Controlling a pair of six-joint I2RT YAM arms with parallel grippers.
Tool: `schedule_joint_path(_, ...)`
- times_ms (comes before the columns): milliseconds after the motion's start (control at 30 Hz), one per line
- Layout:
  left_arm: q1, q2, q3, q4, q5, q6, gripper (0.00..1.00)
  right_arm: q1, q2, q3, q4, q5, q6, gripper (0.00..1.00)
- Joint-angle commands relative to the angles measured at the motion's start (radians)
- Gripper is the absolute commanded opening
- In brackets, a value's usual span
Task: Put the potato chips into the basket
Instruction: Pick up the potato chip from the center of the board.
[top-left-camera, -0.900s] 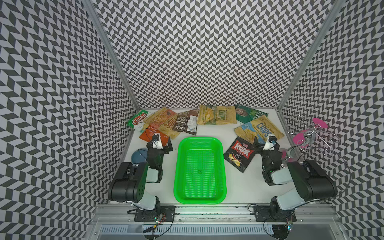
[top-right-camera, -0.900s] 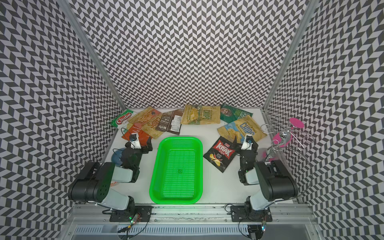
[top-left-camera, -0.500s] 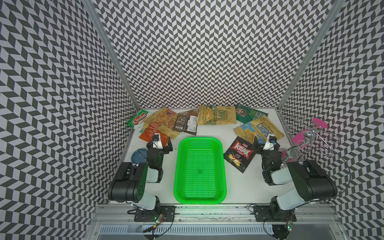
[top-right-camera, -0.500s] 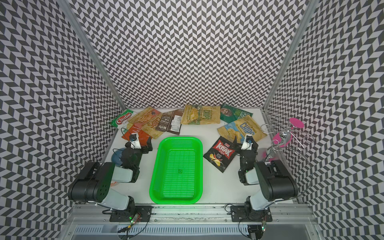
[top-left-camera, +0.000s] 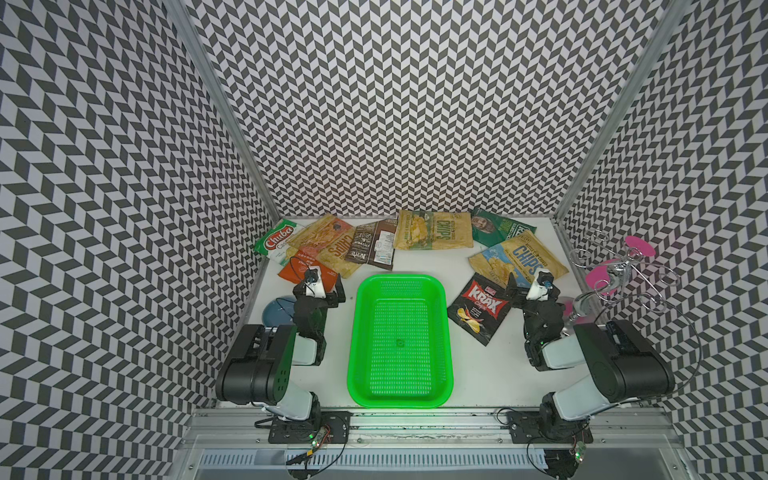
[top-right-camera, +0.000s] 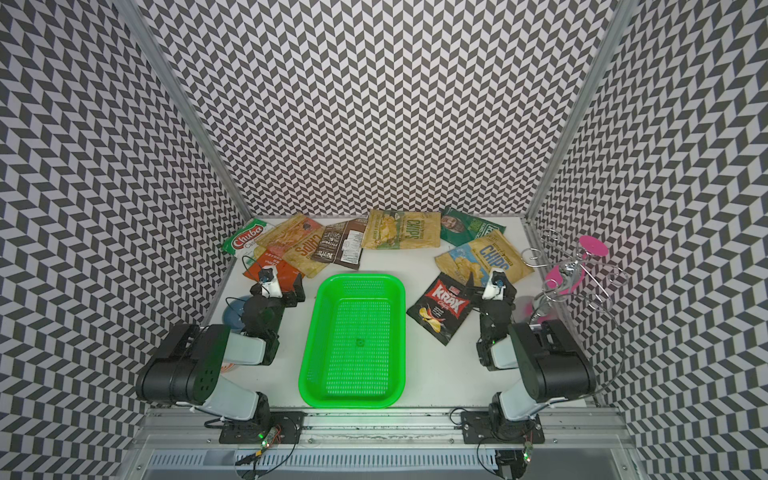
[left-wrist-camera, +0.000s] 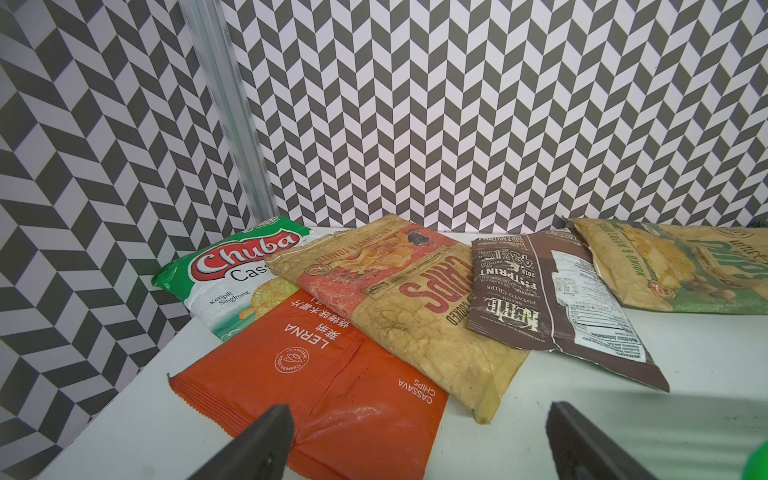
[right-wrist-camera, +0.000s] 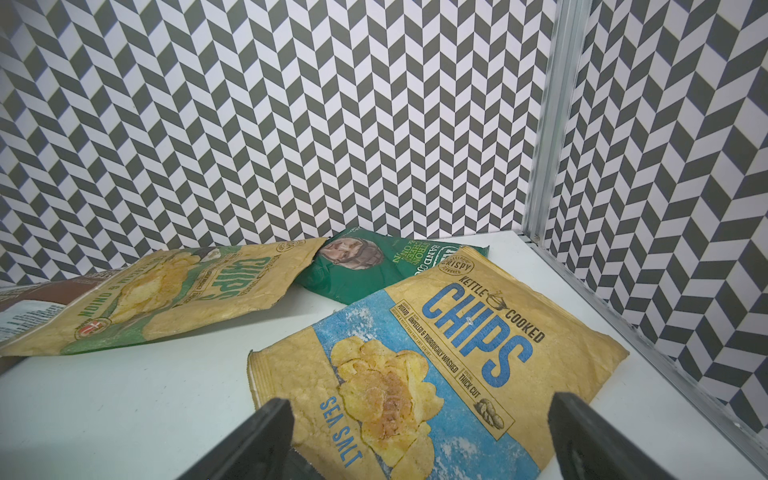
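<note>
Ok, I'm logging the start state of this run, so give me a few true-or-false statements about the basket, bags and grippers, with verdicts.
1. The green basket holds no bags. True.
2. The black bag lies inside the basket. False: it lies on the table beside it.
3. The left gripper is open and empty. True.
4. The right gripper is clamped on the sea salt bag. False: its jaws stand open, and the bag lies flat on the table.
5. The dark green bag lies by the back wall. True.
</note>
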Motion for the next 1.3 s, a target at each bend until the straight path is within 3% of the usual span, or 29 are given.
schedule_joint_path(0, 0.009, 0.007, 0.020, 0.028, -0.004, 0.007, 0.99, -0.007, 0.012, 0.018, 0.055, 0.010, -0.003, 1.00)
schedule_joint_path(167, 0.015, -0.015, 0.023, 0.009, 0.025, 0.011, 0.99, 0.008, -0.013, 0.010, 0.058, 0.065, -0.005, 1.00)
schedule_joint_path(233, 0.015, -0.079, 0.072, -0.144, 0.041, 0.020, 0.99, 0.048, -0.078, 0.001, 0.022, 0.100, -0.053, 1.00)
schedule_joint_path(333, 0.016, -0.143, 0.232, -0.525, 0.142, 0.098, 0.99, 0.151, -0.232, 0.079, -0.249, 0.274, -0.016, 1.00)
schedule_joint_path(400, 0.015, -0.145, 0.319, -0.709, 0.203, 0.144, 0.99, 0.179, -0.312, 0.169, -0.537, 0.283, 0.053, 1.00)
schedule_joint_path(500, 0.016, -0.173, 0.386, -0.889, 0.219, 0.165, 0.99, 0.181, -0.371, 0.313, -0.935, 0.366, 0.362, 1.00)
schedule_joint_path(567, 0.018, -0.229, 0.389, -0.954, 0.242, 0.181, 0.99, 0.175, -0.402, 0.338, -1.052, 0.299, 0.462, 1.00)
schedule_joint_path(733, 0.020, -0.389, 0.410, -1.126, 0.280, 0.216, 0.99, 0.175, -0.505, 0.271, -1.040, 0.092, 0.541, 1.00)
schedule_joint_path(967, 0.028, -0.436, 0.518, -1.433, 0.378, 0.258, 0.99, 0.165, -0.589, 0.173, -1.000, -0.073, 0.701, 1.00)
schedule_joint_path(1067, 0.029, -0.454, 0.509, -1.495, 0.463, 0.282, 0.99, 0.118, -0.597, 0.156, -1.001, -0.239, 0.723, 1.00)
schedule_joint_path(1267, 0.029, -0.435, 0.455, -1.481, 0.466, 0.299, 0.99, 0.115, -0.519, 0.190, -1.184, -0.295, 0.738, 0.97)
